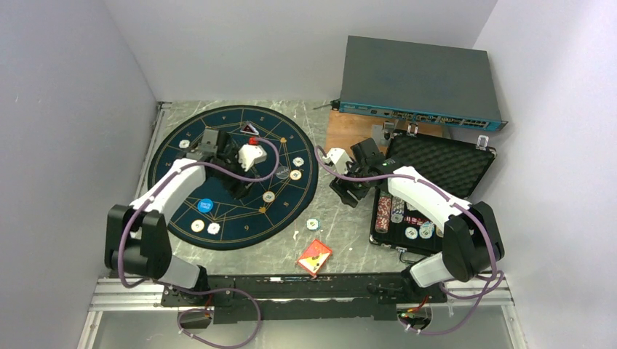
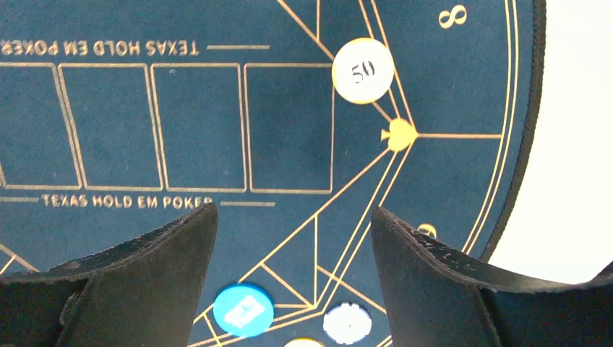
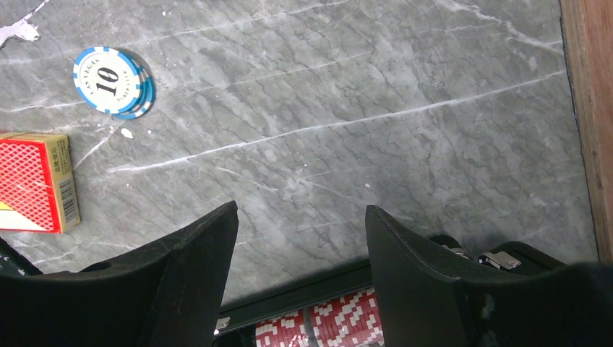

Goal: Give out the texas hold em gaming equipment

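Observation:
My left gripper (image 1: pixel 208 142) hangs open over the middle of the round navy mat (image 1: pixel 174 182), with nothing between its fingers (image 2: pixel 173 253). In the left wrist view a whitish "50" chip (image 2: pixel 363 70) lies ahead of it, and a blue disc (image 2: pixel 243 309) and a white chip (image 2: pixel 347 323) lie below. My right gripper (image 1: pixel 348 195) stands open and empty over bare marble beside the case. Ahead of it lie a blue-and-white "10" chip stack (image 3: pixel 108 79) and a red-backed card pack (image 3: pixel 32 181). Red chips (image 3: pixel 340 322) show under its jaws.
The black foam-lined case (image 1: pixel 436 163) lies open at the right with chip rows (image 1: pixel 396 211) in its near end. A grey network switch (image 1: pixel 418 83) sits behind it on a wooden board (image 1: pixel 356 131). Several more chips dot the mat. White walls close in on both sides.

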Motion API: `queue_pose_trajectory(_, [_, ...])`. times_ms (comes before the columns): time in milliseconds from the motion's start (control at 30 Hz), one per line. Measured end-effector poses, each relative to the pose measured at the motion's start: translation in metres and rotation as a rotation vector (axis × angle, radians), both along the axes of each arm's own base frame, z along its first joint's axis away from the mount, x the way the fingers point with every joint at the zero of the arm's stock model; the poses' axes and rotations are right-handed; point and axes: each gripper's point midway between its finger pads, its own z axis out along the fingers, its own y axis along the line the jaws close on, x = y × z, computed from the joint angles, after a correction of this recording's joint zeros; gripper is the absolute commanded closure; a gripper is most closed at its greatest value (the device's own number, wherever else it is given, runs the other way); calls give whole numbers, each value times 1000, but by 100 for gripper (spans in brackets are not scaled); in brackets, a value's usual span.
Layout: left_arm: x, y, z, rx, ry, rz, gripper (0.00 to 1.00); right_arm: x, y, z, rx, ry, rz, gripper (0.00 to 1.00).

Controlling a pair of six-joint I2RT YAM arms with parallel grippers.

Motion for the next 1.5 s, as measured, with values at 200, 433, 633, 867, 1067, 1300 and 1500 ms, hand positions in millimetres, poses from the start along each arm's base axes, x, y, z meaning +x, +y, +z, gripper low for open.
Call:
queue_pose_trajectory(200, [10,-30,-24,32,49,-11,17,1,-1,0,0,0,-5,32])
queue_pose_trajectory(433, [7,-52,-46,68,94,-24,16,2,-3,0,0,0,-10,32])
queue_pose_trajectory(633, [12,-66,-50,73,87,-37,16,2,-3,0,0,0,-11,32])
queue_pose_trajectory(867, [23,-86,-60,85,95,-67,18,2,-3,0,0,0,-12,31])
queue_pose_trajectory(1067, [21,-89,-81,118,135,-80,21,2,-4,0,0,0,-15,31])
queue_pose_trajectory(1300, [23,-89,-84,152,111,-86,45,3,-6,0,0,0,-20,31])
queue_pose_trajectory(1500, [26,-88,-84,166,95,-88,62,3,-6,0,0,0,-20,31])
